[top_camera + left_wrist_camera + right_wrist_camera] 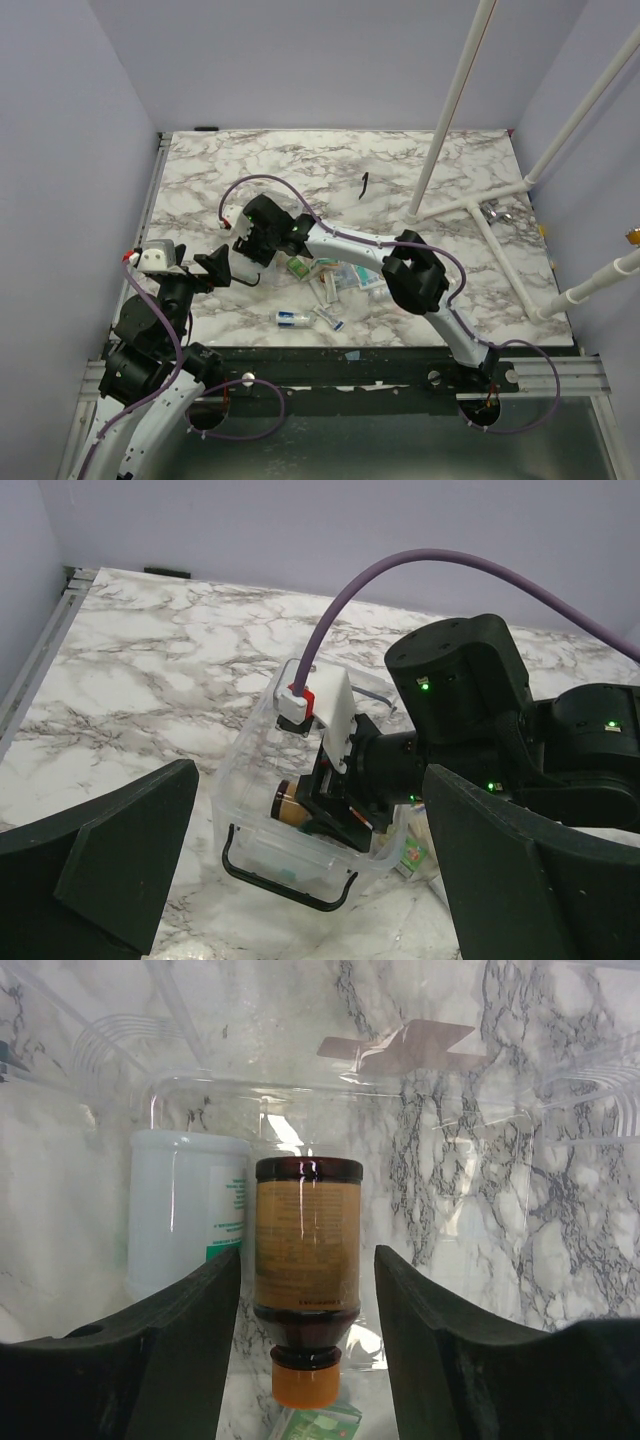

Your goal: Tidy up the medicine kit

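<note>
Medicine kit (245, 790) sits left of ctr on the marble table (300, 160), top open, black handle (290, 880) on the short end facing the left arm. Right gripper (307, 1252) is down inside the kit, jaws apart, straddling an amber bottle (307, 1210) w/ orange cap. The bottle lies flat on the kit floor, cap twd the wrist, w/ a thin gap showing on each side btwn glass and pads, so not clamped. White bottle (185, 1210) w/ green print lies just beside it on the left, close to the kit's side wall; the far wall is just past the amber bottle's base. To the amber bottle's right the kit floor shows bare marble through the plastic. Left gripper (308, 780) hangs near the handle end, jaws spread wide, nothing btwn them, apart from the kit. Left of the kit a strip of bare marble runs to the table's left edge. Bare top also runs back to the far edge, bar one small dark item (365, 185). White pipe frame (450, 110) stands on the right side. Loose pkts (340, 278) and a small bottle (295, 318) lie btwn the kit and the near edge, under the right forearm.
</note>
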Robot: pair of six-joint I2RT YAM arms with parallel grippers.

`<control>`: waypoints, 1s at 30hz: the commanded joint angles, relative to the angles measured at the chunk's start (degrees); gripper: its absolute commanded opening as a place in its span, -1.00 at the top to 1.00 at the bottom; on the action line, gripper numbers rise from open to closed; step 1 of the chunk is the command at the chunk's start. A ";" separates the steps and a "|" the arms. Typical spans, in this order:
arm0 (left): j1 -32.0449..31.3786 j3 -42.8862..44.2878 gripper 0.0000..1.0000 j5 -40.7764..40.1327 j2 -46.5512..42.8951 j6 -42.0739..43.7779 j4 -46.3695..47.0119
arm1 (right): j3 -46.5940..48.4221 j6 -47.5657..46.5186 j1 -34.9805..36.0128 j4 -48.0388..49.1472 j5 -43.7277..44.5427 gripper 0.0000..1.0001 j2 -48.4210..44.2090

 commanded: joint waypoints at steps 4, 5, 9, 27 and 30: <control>-0.19 -0.58 -0.97 0.96 0.27 0.21 0.86 | 1.48 0.83 -0.31 0.87 -0.59 -0.24 -3.73; -0.14 -0.58 -0.97 0.98 0.35 0.21 0.89 | 1.29 0.84 -0.31 1.16 -0.13 -0.24 -4.48; -0.20 -0.57 -0.97 0.91 0.46 0.22 0.83 | -0.58 0.84 -0.28 3.57 2.04 -0.26 -8.36; -0.20 -0.32 -0.97 -2.06 0.18 -1.62 -0.33 | -18.79 11.45 -0.33 8.90 30.39 -0.47 -29.26; -0.16 -0.47 -0.97 -2.34 -0.22 -1.41 -0.34 | -23.18 15.28 -0.70 8.25 34.45 -0.49 -31.90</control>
